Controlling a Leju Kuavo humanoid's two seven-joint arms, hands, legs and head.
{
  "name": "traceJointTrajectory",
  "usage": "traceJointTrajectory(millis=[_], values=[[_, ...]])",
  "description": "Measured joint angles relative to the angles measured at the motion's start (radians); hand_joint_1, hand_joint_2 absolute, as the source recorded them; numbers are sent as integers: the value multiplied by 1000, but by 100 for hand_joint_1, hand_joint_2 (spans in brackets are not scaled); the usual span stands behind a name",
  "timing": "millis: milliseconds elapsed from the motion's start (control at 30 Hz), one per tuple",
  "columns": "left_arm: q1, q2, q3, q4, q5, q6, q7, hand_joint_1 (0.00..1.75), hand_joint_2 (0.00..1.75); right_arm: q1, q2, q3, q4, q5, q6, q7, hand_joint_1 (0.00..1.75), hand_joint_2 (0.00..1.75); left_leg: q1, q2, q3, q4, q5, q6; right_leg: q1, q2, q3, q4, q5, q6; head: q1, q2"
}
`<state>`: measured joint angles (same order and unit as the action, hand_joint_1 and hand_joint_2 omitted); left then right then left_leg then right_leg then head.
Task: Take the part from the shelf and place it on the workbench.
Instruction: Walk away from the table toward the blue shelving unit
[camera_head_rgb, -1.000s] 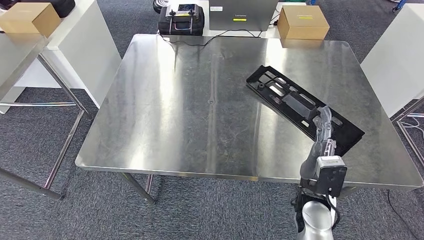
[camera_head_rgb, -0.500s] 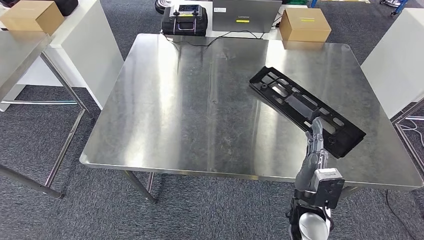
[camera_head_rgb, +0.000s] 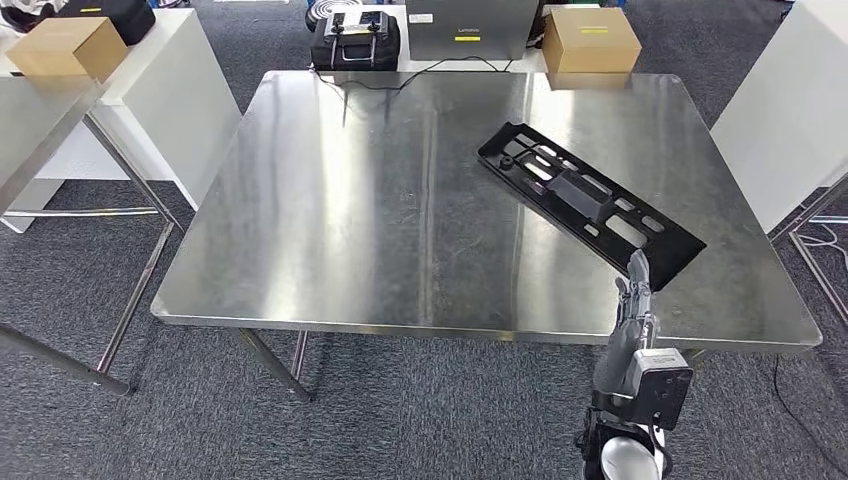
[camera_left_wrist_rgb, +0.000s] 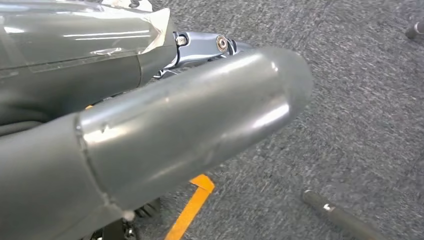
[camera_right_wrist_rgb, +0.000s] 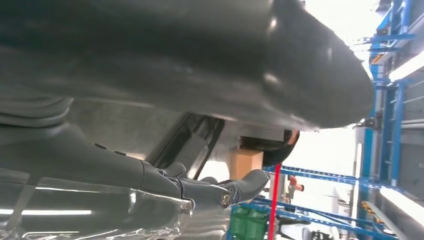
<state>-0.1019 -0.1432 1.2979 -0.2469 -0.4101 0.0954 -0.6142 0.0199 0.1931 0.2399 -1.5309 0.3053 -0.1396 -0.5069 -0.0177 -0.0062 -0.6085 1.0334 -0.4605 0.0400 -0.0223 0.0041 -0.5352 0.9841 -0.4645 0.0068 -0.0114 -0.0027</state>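
**Right hand off the part; part lies on the workbench**

The right hand (camera_head_rgb: 636, 285) stands at the near edge of the workbench (camera_head_rgb: 350, 200), fingers extended, close together and holding nothing. Its tips point at the near end of the part (camera_head_rgb: 590, 205) and still overlap it in the picture. A second ago the same hand lay over that end of the part; half a second ago it was already drawn back toward the table edge, and it now sits lower and nearer the robot. The camera has also shifted a little, so the small displacement of the part in the picture is not taken as movement. In the right wrist view the fingers (camera_right_wrist_rgb: 210, 190) are straight with a clear gap to the thumb, nothing between them.

The left hand (camera_left_wrist_rgb: 150, 135) hangs over carpet; whether its fingers are spread or curled cannot be told.

Judgement: the part rests flat and diagonal on the right half of the steel top, released. The placing looks done; only arm withdrawal remains.

Count: one part, one workbench, two cardboard boxes (camera_head_rgb: 590, 40) (camera_head_rgb: 68, 47), one black case (camera_head_rgb: 355, 40) beyond the far edge.
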Motion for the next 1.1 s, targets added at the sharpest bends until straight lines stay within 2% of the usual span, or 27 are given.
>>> traceJointTrajectory(millis=[33,67,100,133,167,200,233,267,333,367,400,500,533,567,600,667,700,733,767,833,867,900,967,1000,1033,1067,1100], values=[[0,0,0,0,0,0,0,0,0,3,0,-1,0,0,0,0,0,0,7,1,-23,78,-52,-11,1,-1,-14,0,11,-6,-1,0],[1,-1,0,0,0,0,0,0,0,6,0,-2,0,0,0,0,0,0,15,1,-31,137,-93,-21,2,-3,-30,1,25,-10,-3,0],[1,-1,1,0,0,0,1,0,0,9,0,-4,0,0,0,0,0,0,21,2,-18,164,-114,-27,3,-4,-47,2,38,-10,-4,0],[0,-1,1,0,0,0,1,0,0,11,-1,-5,0,0,0,0,0,0,26,2,19,144,-111,-28,3,-4,-61,2,50,-7,-4,0],[-1,-1,1,-1,-1,0,1,0,0,11,0,-6,0,0,0,0,0,0,27,2,79,58,-89,-25,4,-3,-68,2,58,-2,-4,0],[-3,-1,0,-1,-3,-1,3,0,0,12,0,-8,-1,0,-1,0,0,0,25,2,123,-6,-75,-21,5,-4,-71,1,65,3,-3,0],[-3,-2,0,-2,-6,-1,5,0,0,12,0,-9,-1,0,-3,0,0,0,22,1,148,-46,-70,-17,6,-4,-72,1,71,10,-3,0],[-4,-2,0,-3,-10,-2,8,0,0,13,0,-11,-2,-1,-5,0,0,0,19,0,155,-62,-70,-13,7,-5,-74,0,78,17,-3,0],[-3,-2,0,-4,-17,-1,16,0,0,19,0,-19,-3,-2,-12,-1,0,0,17,2,142,-64,-55,-1,7,-6,-76,-1,88,31,-4,0],[-3,-2,0,-4,-19,-1,20,0,0,24,-1,-24,-4,-2,-15,-2,0,0,18,4,133,-66,-45,7,8,-6,-86,8,78,33,-4,0],[-3,-3,0,-4,-20,-1,22,0,0,28,-2,-30,-5,-3,-18,-2,0,0,19,6,121,-70,-32,16,9,-5,-99,33,53,31,-1,0],[-2,-3,0,-4,-29,3,26,0,0,41,-4,-47,-5,0,-32,-4,0,0,16,12,79,-71,2,29,9,-4,-153,209,-76,15,5,0],[-2,-3,-1,-4,-34,5,25,0,0,47,-5,-52,-5,3,-39,-5,0,0,15,13,65,-71,13,30,9,-4,-158,263,-98,18,5,0],[-1,-3,-2,-4,-39,8,23,0,0,52,-5,-57,-5,5,-46,-6,0,0,13,15,53,-69,23,30,9,-4,-150,290,-102,25,5,0],[-1,-3,-3,-4,-41,8,21,0,0,58,-6,-62,-5,7,-51,-6,0,0,12,15,41,-67,32,29,9,-4,-122,277,-88,35,5,0],[-1,-3,-4,-4,-41,5,15,0,0,65,-6,-71,-5,8,-61,-6,0,0,11,15,20,-59,48,24,10,-4,-22,154,-56,44,6,0],[-1,-3,-4,-4,-41,4,13,0,0,67,-6,-74,-5,10,-65,-6,0,0,9,15,9,-53,54,20,12,-4,33,75,-53,41,5,0],[-1,-3,-4,-4,-41,4,12,0,0,69,-5,-76,-5,12,-69,-5,0,0,7,16,2,-48,60,15,15,-5,67,18,-56,35,5,0],[-1,-3,-4,-5,-40,5,12,0,0,71,-4,-78,-5,16,-72,-4,0,0,7,16,-2,-45,66,9,18,-5,84,-15,-63,29,4,0],[-1,-1,-4,-5,-43,16,12,0,0,77,1,-83,-5,24,-76,1,0,0,8,16,-7,-43,76,-3,16,-6,76,-24,-56,16,3,0],[0,-1,-4,-6,-48,24,13,0,0,78,4,-86,-5,29,-76,5,0,0,10,14,-12,-37,67,-10,13,-7,70,-24,-48,7,3,0],[1,0,-4,-6,-53,32,14,0,0,79,10,-89,-5,35,-72,10,0,0,12,13,-22,-17,39,-17,8,-8,62,-26,-38,-3,1,0],[2,0,-5,-6,-60,39,15,0,0,79,20,-92,-3,48,-63,15,0,0,18,9,-52,75,-59,-32,5,-11,41,-26,-17,-15,-2,0],[2,0,-5,-6,-61,40,15,0,0,79,25,-94,-1,55,-58,15,0,0,21,8,-68,138,-106,-38,5,-11,31,-25,-6,-17,-2,0],[2,0,-5,-6,-61,38,14,0,0,79,27,-95,2,60,-54,16,0,0,25,8,-77,195,-131,-43,5,-11,19,-24,5,-16,-3,0],[2,1,-6,-6,-61,35,13,0,0,79,29,-96,5,63,-51,15,0,0,29,8,-75,229,-132,-47,5,-12,7,-22,15,-14,-3,0],[1,1,-6,-6,-60,29,11,0,0,79,32,-97,8,65,-48,15,0,0,33,8,-57,230,-112,-50,4,-12,-7,-19,24,-10,-3,0]])
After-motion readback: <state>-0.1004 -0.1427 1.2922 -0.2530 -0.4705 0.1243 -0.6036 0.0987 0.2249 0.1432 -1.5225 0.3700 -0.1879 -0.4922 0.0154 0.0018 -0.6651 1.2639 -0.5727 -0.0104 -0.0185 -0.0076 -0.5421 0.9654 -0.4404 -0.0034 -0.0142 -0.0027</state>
